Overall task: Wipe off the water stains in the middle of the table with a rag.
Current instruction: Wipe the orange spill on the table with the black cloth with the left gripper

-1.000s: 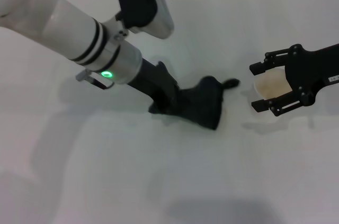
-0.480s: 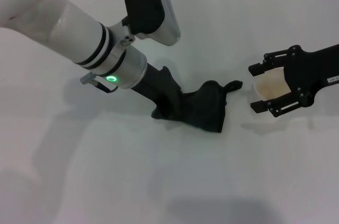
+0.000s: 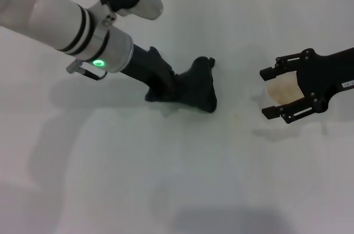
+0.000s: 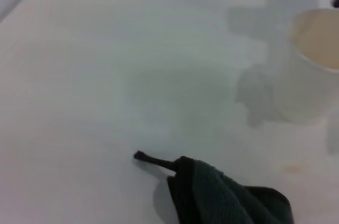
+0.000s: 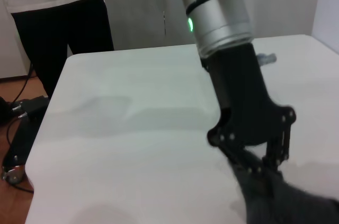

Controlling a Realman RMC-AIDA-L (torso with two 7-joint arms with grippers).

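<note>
Pinching the rag (image 3: pixel 196 87) – left gripper (image 3: pixel 176 90) | right gripper (image 3: pixel 287 93) spread around cup (image 3: pixel 284 91) – contents unclear

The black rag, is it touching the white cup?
No. In the head view the rag, held by the left claw, lies on the table well apart from the cup.

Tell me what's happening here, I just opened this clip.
The left gripper has the rag pinched in its jaws and presses it onto the table, wiping near the middle. A faint orange-brown stain shows on the table beside the rag, not yet covered. The right gripper sits off to the right with its open jaws around a white cup.
</note>
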